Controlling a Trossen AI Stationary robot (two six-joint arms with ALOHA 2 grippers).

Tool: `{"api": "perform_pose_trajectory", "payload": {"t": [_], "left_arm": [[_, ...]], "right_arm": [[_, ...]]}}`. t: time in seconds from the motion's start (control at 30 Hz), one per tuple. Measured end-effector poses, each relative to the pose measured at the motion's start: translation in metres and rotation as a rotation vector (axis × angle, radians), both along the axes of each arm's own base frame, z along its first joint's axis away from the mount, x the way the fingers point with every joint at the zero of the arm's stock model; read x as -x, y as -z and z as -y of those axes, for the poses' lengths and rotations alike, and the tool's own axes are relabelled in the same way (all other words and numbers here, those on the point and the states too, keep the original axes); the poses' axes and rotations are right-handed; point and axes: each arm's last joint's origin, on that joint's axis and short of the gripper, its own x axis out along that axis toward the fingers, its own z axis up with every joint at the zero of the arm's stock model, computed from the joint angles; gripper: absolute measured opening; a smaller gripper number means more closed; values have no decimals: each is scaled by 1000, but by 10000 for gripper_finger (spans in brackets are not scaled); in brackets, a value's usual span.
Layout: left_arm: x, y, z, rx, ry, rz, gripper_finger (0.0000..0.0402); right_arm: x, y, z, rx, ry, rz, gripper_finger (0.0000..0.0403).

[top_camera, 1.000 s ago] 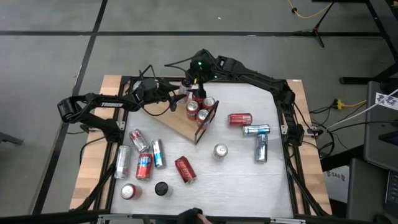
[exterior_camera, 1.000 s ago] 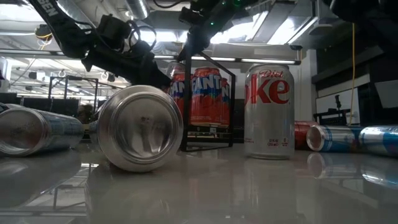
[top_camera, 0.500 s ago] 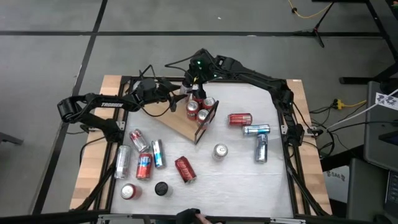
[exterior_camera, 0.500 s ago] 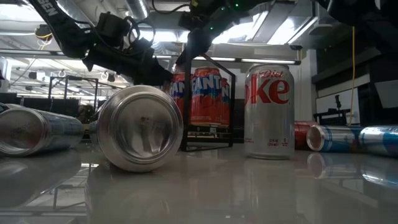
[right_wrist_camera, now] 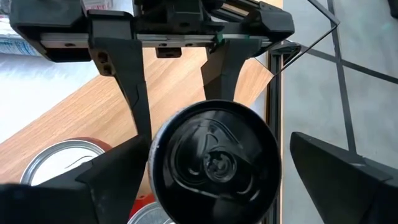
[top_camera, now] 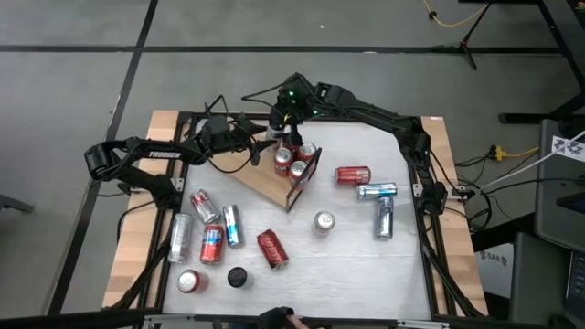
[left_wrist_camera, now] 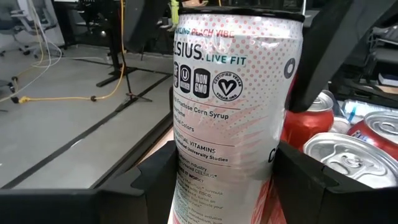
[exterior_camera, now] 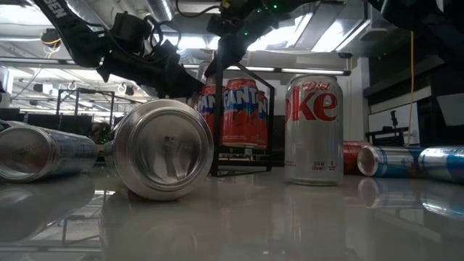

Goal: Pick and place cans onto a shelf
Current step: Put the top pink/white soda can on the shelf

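- High view: the left gripper (top_camera: pixel 267 146) and right gripper (top_camera: pixel 285 128) meet at the shelf (top_camera: pixel 265 179), near the tabletop's (top_camera: pixel 366 274) far edge; more cans (top_camera: pixel 212 243) lie toward its left edge.
- Left wrist view: the left gripper's fingers (left_wrist_camera: pixel 155 180) pinch an upright slim pale can (left_wrist_camera: pixel 233 112).
- Right wrist view: the right gripper's fingers (right_wrist_camera: pixel 348 180) are spread wide around that can's black top, over the shelf's framed end.

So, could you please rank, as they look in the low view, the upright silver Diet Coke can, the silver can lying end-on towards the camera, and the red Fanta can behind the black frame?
1. End-on silver can, though it lies nearest the camera.
2. Diet Coke can.
3. Fanta can, standing farther back.
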Motion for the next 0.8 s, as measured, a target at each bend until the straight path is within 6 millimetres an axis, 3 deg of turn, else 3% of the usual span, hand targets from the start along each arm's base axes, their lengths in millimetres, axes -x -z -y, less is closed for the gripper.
{"api": "perform_pose_trajectory", "payload": {"t": [0.17, 0.53, 0.8], "left_arm": [[0, -2, 0, -14, -3, 21, 209], [0, -4, -1, -31, -14, 26, 209], [0, -4, -1, -27, -24, 27, 235]], "right_arm": [[0, 0, 0, -10, 1, -5, 360], [0, 0, 0, -17, 5, 1, 260], [0, 0, 0, -30, 15, 5, 271]]}}
